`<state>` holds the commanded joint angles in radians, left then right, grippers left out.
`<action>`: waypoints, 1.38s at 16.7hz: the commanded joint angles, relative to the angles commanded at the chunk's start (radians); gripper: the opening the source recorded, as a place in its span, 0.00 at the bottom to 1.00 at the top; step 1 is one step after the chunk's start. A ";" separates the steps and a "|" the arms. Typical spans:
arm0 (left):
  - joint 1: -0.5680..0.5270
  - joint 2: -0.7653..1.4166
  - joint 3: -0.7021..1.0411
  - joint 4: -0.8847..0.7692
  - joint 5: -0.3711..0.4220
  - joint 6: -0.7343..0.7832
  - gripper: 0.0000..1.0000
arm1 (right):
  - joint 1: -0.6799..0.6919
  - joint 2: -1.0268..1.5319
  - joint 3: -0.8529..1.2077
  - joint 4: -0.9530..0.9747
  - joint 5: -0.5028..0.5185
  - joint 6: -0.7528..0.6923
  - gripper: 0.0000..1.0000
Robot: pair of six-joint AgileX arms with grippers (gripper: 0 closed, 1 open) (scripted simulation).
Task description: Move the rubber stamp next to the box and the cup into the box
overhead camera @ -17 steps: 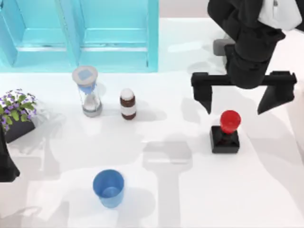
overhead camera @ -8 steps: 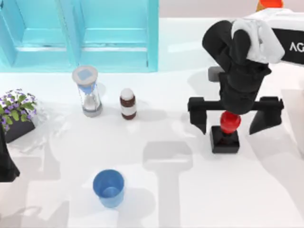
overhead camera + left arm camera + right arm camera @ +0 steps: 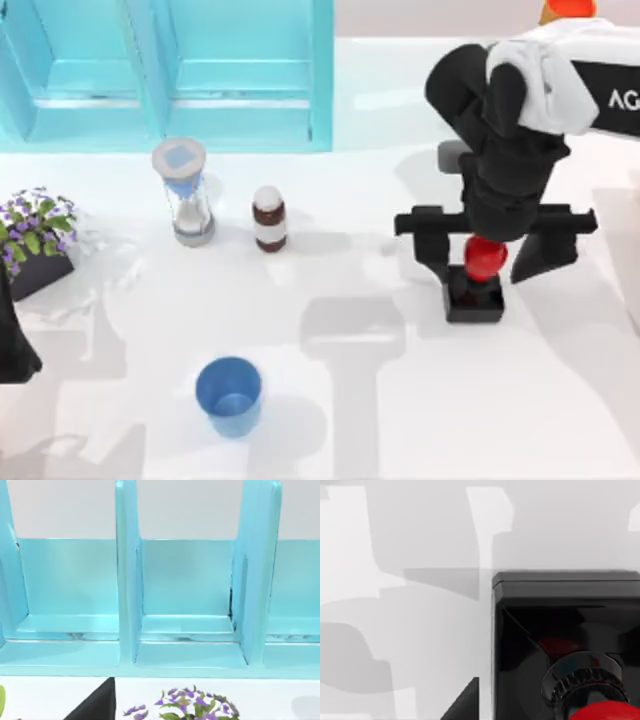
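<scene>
The right gripper [image 3: 487,258] hangs directly above the rubber stamp [image 3: 476,281], jaws closing in on either side of its red knob [image 3: 485,258].

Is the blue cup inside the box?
No, the cup stands on the bare table, far from the box.
</scene>
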<state>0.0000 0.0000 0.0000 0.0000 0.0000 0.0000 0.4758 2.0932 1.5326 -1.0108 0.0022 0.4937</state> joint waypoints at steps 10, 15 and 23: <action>0.000 0.000 0.000 0.000 0.000 0.000 1.00 | 0.000 0.000 0.000 0.000 0.000 0.000 0.00; 0.000 0.000 0.000 0.000 0.000 0.000 1.00 | 0.000 0.000 0.000 0.000 0.000 0.000 0.00; 0.000 0.000 0.000 0.000 0.000 0.000 1.00 | -0.156 -0.121 0.063 -0.206 -0.001 -0.155 0.00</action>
<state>0.0000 0.0000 0.0000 0.0000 0.0000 0.0000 0.3199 1.9726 1.5951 -1.2169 0.0017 0.3386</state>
